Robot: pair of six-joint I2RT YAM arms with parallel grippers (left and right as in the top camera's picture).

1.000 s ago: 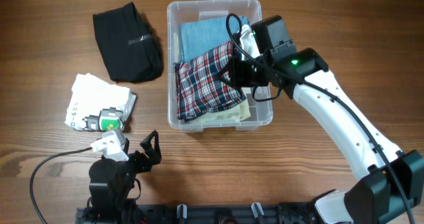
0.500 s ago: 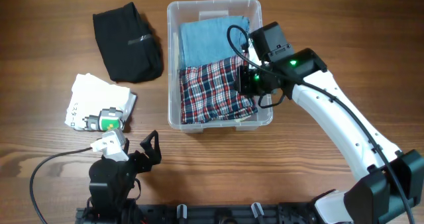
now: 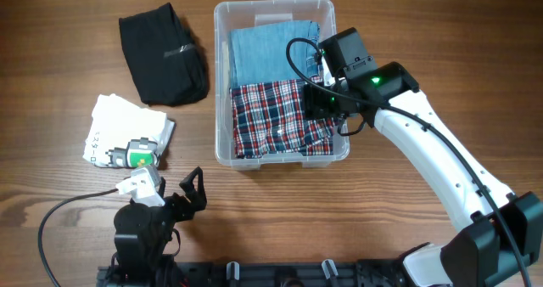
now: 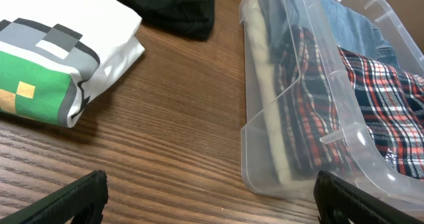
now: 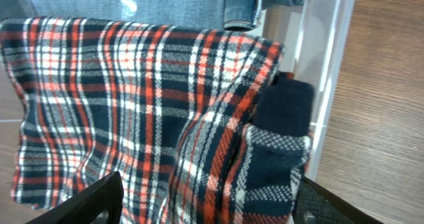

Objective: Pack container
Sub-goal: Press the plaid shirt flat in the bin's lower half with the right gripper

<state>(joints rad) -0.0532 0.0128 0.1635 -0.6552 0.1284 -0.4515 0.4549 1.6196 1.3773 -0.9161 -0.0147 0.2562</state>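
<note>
Filling every view: a brown wooden table, its grain running left to right; the room beyond is out of frame.
Container: the clear plastic container stands upright at the table's far middle, packed with folded clothes.
Inside: folded denim at the far end and a red, navy and white plaid cloth at the near end, above a cream layer seen through the wall.
Right gripper: the right gripper is over the tub's right side, fingers spread wide above the plaid, pinching nothing.
Left gripper: the left gripper sits by the near edge, fingers wide apart and empty, well apart from the tub.
Beside the tub: a black garment to the left; nearer, a white folded shirt with a green, grey and black pixel-block print.
Writing: small dark marks along the shirt's left edge, too small to read.
</note>
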